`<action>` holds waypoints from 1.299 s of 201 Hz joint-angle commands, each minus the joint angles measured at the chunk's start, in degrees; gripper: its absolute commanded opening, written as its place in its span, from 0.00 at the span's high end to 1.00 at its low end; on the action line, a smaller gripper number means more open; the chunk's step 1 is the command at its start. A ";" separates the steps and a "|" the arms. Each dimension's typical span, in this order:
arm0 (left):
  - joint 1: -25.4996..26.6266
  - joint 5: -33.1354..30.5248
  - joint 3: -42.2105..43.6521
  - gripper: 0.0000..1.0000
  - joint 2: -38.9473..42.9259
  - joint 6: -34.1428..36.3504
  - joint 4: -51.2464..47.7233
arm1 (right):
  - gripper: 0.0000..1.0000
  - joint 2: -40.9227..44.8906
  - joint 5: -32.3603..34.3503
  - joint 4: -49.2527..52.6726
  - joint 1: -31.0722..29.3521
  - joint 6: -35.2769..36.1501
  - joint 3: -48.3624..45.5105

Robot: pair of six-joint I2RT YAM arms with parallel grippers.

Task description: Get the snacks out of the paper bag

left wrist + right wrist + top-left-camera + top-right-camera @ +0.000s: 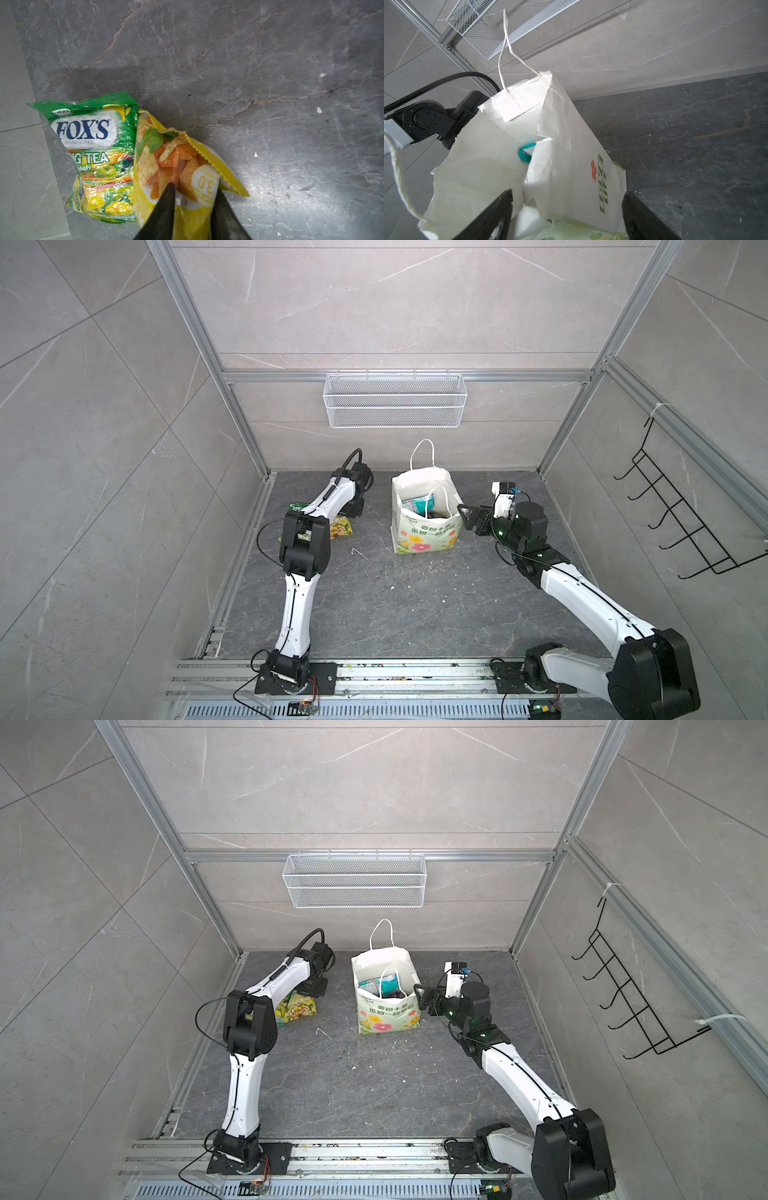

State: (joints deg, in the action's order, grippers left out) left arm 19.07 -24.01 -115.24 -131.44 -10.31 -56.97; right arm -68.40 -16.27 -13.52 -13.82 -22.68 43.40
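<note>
The left pincer [194, 187] has its jaws part-way apart, astride one end of the yellow packet [182, 162], which lies on the floor [270, 62]. The film looks slack between the black fingers, so I judge it loose, not pinched. This packet is glossy and puffed, with a zigzag-cut seam and crisps printed on it. The green packet [93, 145] lies touching it, side by side, in shiny crinkled film marked FOX'S. Both are out of the bag [424, 535], well apart from it on the left arm's side, seemingly the chosen spot for unloading.

The right pincer [568, 195] is wide open and holds nothing. Its fingers straddle the bag's side wall near the rim, though I cannot tell whether they touch the paper. I take this as readiness to brace the thin wall, so the mouth stays spread and the bag stays put.

The bag stands upright and is white, crumpled paper with ragged edges. It has cord handles [506, 52], one of them standing up. Inside, a teal packet [527, 154] leans against the wall, so snacks remain to take out.
</note>
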 commanded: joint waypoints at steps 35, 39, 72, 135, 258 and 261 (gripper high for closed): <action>0.22 1.90 -0.84 0.43 4.32 0.28 -1.04 | 0.16 0.49 0.08 1.30 -0.29 1.06 1.60; 0.26 2.20 -1.01 0.41 4.78 0.41 -1.21 | 0.16 0.44 -0.03 1.35 -0.34 1.06 1.65; 0.72 8.92 -2.01 0.41 9.95 1.60 -1.36 | 0.16 0.16 0.01 1.48 -0.33 1.27 1.93; -4.81 24.92 10.79 0.58 21.30 -0.70 14.02 | 0.16 -0.48 0.45 2.33 -0.32 1.67 2.99; -8.84 28.07 20.08 0.65 14.68 -2.52 18.84 | 0.16 1.44 1.68 5.92 -0.37 2.41 3.80; -8.87 28.18 20.20 0.65 14.57 -2.53 19.05 | 0.16 1.43 1.68 5.95 -0.33 2.40 3.81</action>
State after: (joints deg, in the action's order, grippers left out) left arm 10.68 4.01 -95.11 -116.46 -11.90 -40.16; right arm -68.03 -15.64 -9.37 -13.87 -21.34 45.67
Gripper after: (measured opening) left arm 0.355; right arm 0.842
